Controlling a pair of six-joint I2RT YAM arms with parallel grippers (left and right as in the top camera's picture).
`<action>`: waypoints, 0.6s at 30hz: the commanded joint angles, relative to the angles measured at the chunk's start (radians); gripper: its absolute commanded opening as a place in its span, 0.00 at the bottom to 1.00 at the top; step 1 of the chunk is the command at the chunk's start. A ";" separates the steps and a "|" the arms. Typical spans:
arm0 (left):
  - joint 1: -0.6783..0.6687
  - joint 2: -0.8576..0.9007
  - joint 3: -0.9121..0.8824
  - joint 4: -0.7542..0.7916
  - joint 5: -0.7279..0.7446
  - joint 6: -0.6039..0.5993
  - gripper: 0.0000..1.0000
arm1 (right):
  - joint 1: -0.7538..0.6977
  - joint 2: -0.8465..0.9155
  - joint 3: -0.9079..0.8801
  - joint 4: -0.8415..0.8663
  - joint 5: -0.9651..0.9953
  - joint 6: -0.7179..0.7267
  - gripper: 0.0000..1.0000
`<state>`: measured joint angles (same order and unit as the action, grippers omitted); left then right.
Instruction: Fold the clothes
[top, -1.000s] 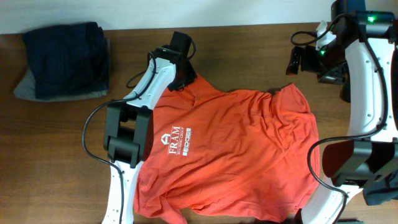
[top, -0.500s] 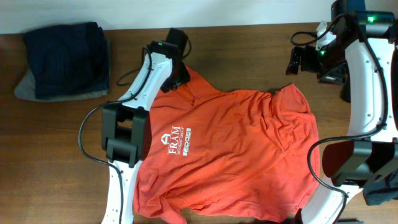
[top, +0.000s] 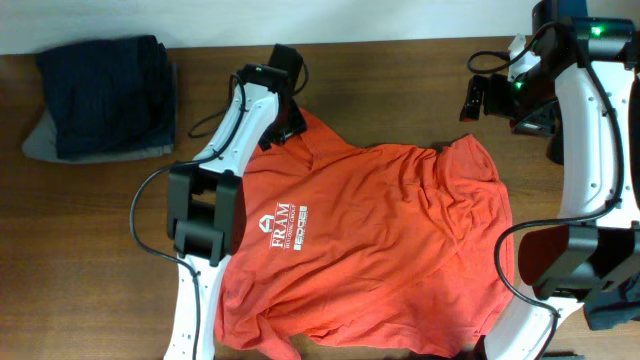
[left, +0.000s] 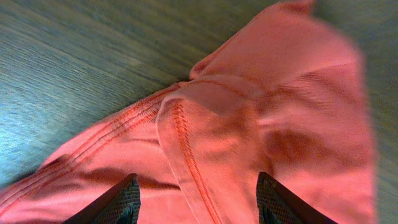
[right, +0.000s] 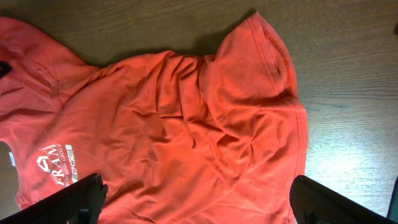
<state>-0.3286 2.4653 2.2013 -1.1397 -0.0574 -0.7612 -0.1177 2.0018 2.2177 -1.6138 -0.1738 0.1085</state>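
The left gripper (left: 198, 200) is standing with its jaws apart and gripping nothing. It is hanging just over one sleeve (left: 249, 106) of the orange T-shirt (top: 370, 240), with the stitched hem lying rumpled below the fingers. The right gripper (right: 205, 202) is spread wide and is also empty, hanging off beyond the other sleeve and looking down on it. The T-shirt is lying spread out in the middle of the table (top: 400, 65), white lettering (top: 283, 222) up and creased across the chest. A pile (top: 100, 95) of dark garments is sitting folded in the far left corner, so that part is looking done. The orange shirt is waiting for all of its folds.
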 joint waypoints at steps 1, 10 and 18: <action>0.004 0.044 0.009 -0.006 -0.011 -0.015 0.60 | 0.006 -0.013 0.004 -0.002 -0.002 0.000 0.98; 0.003 0.044 0.009 0.041 0.021 -0.011 0.60 | 0.006 -0.013 0.004 -0.002 -0.002 0.000 0.99; 0.003 0.045 0.009 0.084 0.065 -0.009 0.60 | 0.006 -0.013 0.004 -0.002 -0.002 0.000 0.99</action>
<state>-0.3286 2.5046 2.2013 -1.0588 -0.0147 -0.7612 -0.1177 2.0018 2.2177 -1.6138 -0.1738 0.1085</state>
